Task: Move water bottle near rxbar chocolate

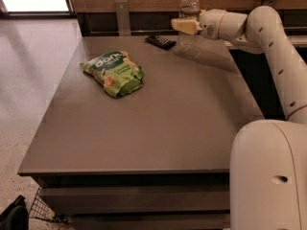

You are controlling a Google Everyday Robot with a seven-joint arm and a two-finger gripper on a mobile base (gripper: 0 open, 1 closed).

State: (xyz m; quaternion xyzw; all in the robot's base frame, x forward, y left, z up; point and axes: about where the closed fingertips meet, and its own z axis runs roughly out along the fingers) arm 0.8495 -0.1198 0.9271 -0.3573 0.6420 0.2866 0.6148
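clear ribbed plastic water bottle (190,6) at far edge of grey tabletop (168,128)
gripper (185,26) jaws clamp it, near small flat black rxbar chocolate (160,42)

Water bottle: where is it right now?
In the camera view, the water bottle is at the table's far edge, toward the right, held by the gripper, just right of the rxbar chocolate.

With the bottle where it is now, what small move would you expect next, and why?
Probably set it down and release: the pincer grips the water bottle at the far edge of the table, close beside the rxbar chocolate.
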